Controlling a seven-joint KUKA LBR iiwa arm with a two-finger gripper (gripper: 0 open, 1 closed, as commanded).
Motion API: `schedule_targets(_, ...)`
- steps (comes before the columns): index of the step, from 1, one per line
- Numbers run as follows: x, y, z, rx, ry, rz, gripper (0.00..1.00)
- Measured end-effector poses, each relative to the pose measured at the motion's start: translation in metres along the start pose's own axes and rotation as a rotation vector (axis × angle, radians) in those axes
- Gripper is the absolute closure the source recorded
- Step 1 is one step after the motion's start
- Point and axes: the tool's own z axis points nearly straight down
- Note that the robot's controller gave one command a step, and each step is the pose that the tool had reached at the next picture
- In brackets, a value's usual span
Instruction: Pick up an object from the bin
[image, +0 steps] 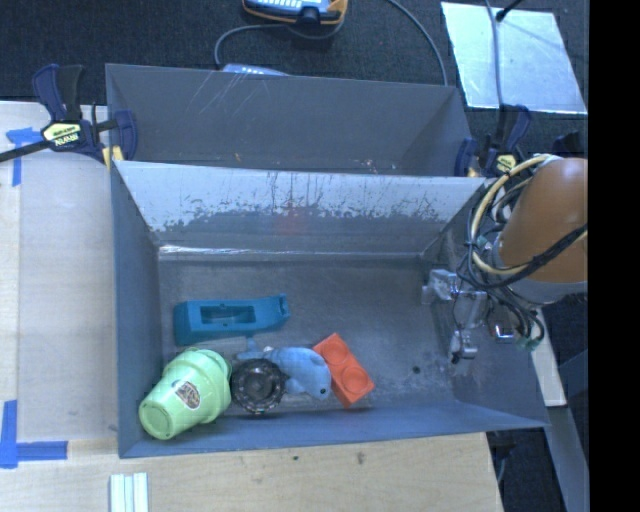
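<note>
My gripper (462, 345) hangs at the right side of the bin, over bare floor close to the right wall, with nothing between its fingers. Its fingertips point down, and whether they stand apart cannot be made out. The nearest loose thing is an orange block (344, 370) lying to the left of the gripper near the front wall. A light blue soft toy (303, 372) rests against the block's left side. A black round part (258, 384) lies just left of the toy.
A green cup (187, 393) lies on its side in the front left corner. Behind it rests a flat blue tool (229, 317). The arm with its orange cover and cables reaches in over the right rim.
</note>
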Motion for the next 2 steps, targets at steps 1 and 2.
schedule_targets(1, -0.001, 0.000, -0.003, 0.001, -0.005, -0.001, 0.00)
schedule_targets(2, 0.006, 0.001, 0.010, 0.002, -0.011, -0.064, 0.00)
